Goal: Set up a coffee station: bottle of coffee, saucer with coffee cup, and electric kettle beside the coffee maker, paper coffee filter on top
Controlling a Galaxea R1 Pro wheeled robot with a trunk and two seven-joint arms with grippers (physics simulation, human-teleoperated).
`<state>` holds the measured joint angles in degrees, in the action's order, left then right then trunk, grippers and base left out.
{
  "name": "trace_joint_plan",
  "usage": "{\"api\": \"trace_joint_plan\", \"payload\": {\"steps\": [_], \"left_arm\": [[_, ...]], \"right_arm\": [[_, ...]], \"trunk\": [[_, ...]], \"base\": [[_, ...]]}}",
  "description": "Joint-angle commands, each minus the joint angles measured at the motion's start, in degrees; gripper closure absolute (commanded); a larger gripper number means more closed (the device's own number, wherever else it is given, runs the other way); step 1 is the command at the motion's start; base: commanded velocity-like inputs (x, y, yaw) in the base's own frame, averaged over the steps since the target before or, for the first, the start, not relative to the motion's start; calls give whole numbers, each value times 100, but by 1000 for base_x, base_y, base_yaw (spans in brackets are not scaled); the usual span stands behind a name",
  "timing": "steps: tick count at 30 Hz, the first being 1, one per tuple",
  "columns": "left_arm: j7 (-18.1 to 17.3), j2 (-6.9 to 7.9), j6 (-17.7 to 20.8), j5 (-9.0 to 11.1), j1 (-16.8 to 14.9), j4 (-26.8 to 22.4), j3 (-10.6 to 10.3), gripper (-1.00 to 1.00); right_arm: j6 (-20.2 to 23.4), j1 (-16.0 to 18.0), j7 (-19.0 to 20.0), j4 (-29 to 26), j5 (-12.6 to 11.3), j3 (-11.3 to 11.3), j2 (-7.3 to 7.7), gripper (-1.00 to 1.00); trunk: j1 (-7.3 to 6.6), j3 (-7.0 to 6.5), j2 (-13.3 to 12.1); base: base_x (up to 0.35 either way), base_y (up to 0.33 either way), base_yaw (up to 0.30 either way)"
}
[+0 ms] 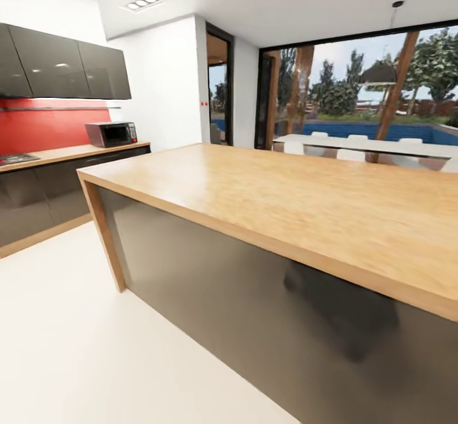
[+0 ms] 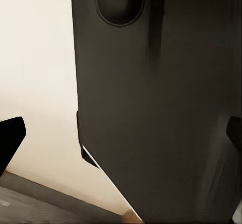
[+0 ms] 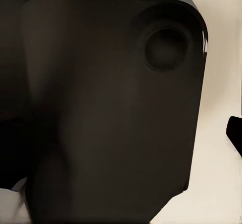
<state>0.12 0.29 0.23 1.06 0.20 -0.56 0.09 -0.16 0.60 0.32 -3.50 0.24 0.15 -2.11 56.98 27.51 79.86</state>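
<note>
A big wooden island surface [image 1: 305, 201] is stretching across the frame's middle, while the kitchen countertop [image 1: 70, 152] is sitting at far left carrying a microwave [image 1: 111, 134]. Both end effectors are facing dark robot body panels [image 2: 161, 108]; I cannot tell how far open they are.

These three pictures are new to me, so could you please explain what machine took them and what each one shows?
They are simulator renders from a wheeled robot with two arms. The head camera looks across a kitchen: a big wooden table with a dark front stands close by, and behind it at the left a counter carries a microwave under dark wall cabinets and a red wall. The other two pictures come from cameras near each gripper; both look at the robot's own dark body over the pale floor. Black finger tips peek in at the edges. Nothing appears to be held.
</note>
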Motion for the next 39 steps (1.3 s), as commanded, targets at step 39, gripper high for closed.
{"api": "trace_joint_plan", "payload": {"steps": [39], "left_arm": [[6, 24, -5, 500, -29, -15, 387, -100]], "right_arm": [[-168, 1, 2, -10, 2, 2, -18, -100]], "trunk": [[-858, -566, -1563]], "base": [[0, 0, 275]]}}
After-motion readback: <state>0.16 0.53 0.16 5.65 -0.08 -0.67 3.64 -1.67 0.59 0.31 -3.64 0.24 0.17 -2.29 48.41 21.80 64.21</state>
